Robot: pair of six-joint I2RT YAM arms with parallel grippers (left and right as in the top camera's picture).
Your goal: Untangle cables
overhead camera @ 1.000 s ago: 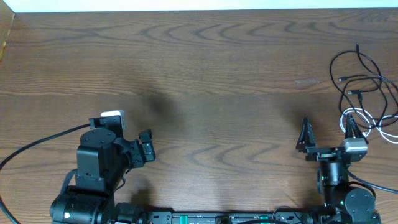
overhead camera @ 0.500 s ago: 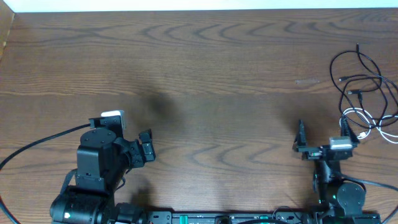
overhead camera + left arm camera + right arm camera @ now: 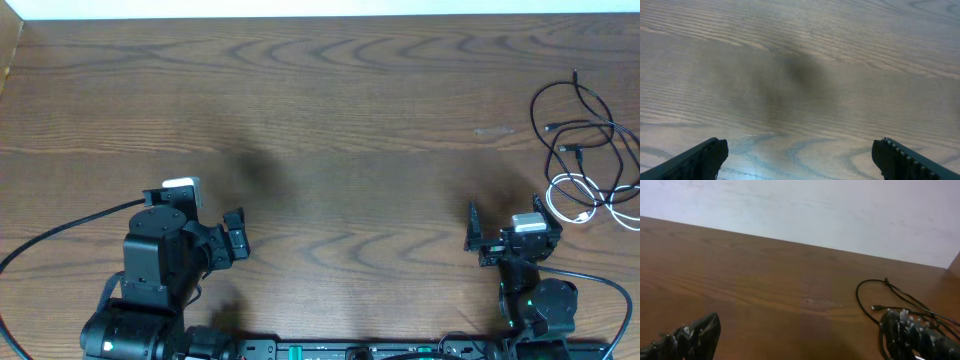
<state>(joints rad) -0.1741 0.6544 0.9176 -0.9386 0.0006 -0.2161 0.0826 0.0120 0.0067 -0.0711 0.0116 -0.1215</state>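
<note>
The black cable point(image 3: 585, 125) lies in loose loops at the table's far right, with the shorter white cable point(image 3: 590, 200) curled just below it and crossing it. In the right wrist view the black cable point(image 3: 875, 292) shows at the right, behind one finger. My right gripper point(image 3: 505, 225) is open and empty, low at the front right, to the left of the cables and apart from them. My left gripper point(image 3: 215, 215) is open and empty at the front left, far from the cables; its wrist view shows only bare wood between the fingertips point(image 3: 800, 157).
The wooden table point(image 3: 320, 110) spans the view, with a white wall point(image 3: 800, 210) behind its far edge. A thick black arm cable point(image 3: 60, 235) runs off the left arm toward the left edge.
My right gripper has drawn back toward the front and to the left, away from the white cable. Its jaws stay open. The left arm and the cables have not moved.
</note>
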